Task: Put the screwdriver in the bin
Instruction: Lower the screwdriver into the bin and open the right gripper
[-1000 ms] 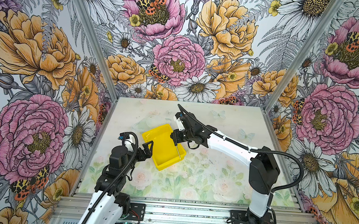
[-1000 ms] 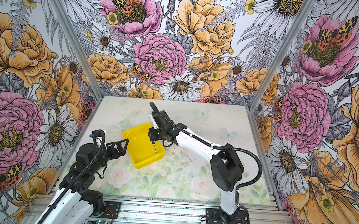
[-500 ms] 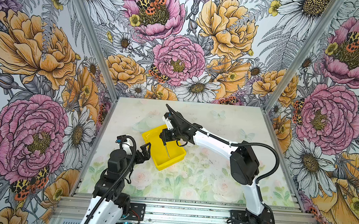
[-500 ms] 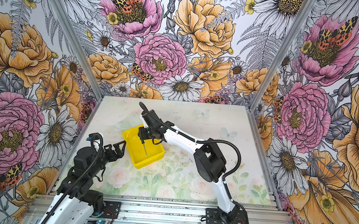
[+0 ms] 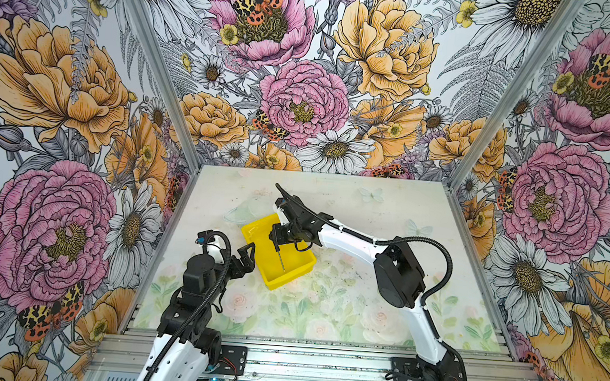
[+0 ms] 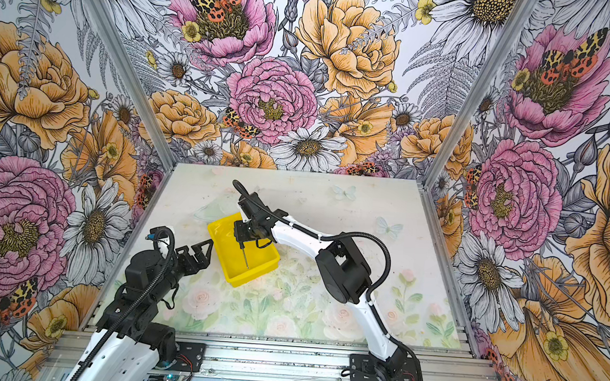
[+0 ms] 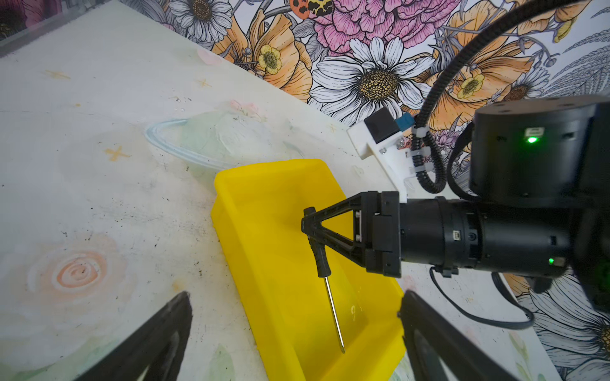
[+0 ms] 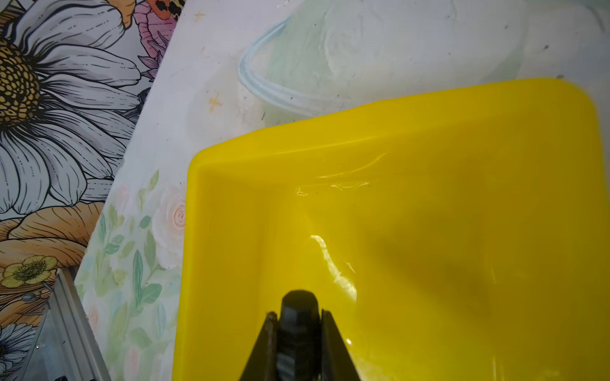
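Observation:
The yellow bin [image 5: 281, 282] [image 6: 241, 278] sits left of the table's centre, also seen in the left wrist view [image 7: 251, 237] and the right wrist view [image 8: 462, 138]. My right gripper [image 5: 274, 238] [image 6: 239, 234] [image 7: 308, 227] [image 8: 297, 316] hangs over the bin, shut on the screwdriver's black handle [image 7: 320, 260] [image 8: 299, 308]. The silver shaft [image 5: 281, 260] [image 6: 244, 258] [image 7: 333, 313] points down into the bin, tip close to the floor near the bin's front wall. My left gripper [image 5: 248, 254] [image 6: 205, 250] [image 7: 294, 297] stands open and empty beside the bin's left side.
The table top [image 5: 323, 312] is a pale mat printed with flowers, with a printed ringed planet [image 7: 211, 142] behind the bin. Floral walls [image 5: 79, 106] close in the left, back and right. An aluminium rail [image 5: 301, 355] with both arm bases runs along the front.
My right gripper has carried the screwdriver leftward from the bin's right edge to over its middle and dipped the shaft inside. The left arm has shifted only slightly.

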